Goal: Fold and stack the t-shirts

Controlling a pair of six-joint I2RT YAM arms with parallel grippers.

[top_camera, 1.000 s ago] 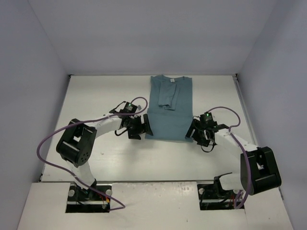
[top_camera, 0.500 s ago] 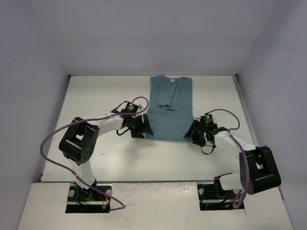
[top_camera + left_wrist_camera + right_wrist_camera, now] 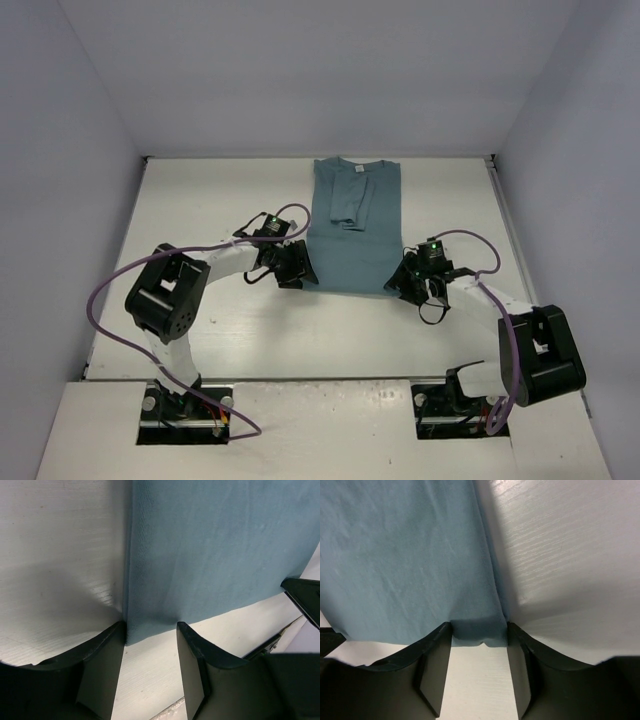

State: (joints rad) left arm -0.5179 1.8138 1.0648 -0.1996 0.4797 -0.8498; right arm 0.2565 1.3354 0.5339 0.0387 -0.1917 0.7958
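So here's the setup: one plain teal-blue short-sleeved cotton t-shirt (image 3: 352, 230) lying flat on the white desk (image 3: 200, 200). It runs from about the middle up to the 12 o'clock edge. It's folded in lengthwise into a tall rectangle. The crew neck is at the 12 o'clock end, and you can spot the small white label (image 3: 353, 169) inside the collar. One sleeve (image 3: 347, 205) is folded in on top, hanging down towards 6 o'clock.

The left tool (image 3: 298, 270) is down low at the shirt's 7 o'clock corner. In its wrist view the black fingers (image 3: 100, 680) are spread, with the hem corner sitting in the gap, tight against one finger and clear of the other. So it's straddling the cloth, not pinching it.

The right tool (image 3: 402, 283) is mirrored at the 5 o'clock corner. Same deal there: the fingers (image 3: 432, 680) are apart with the corner of the hem poking in between them. The fabric buckles up a little and reaches both fingers, so there's no gap on the inner side.

The shirt looks pretty smooth, just faint wrinkles. Both arms are stretched out low over the desk, with purple cables (image 3: 110, 290) looping off them.
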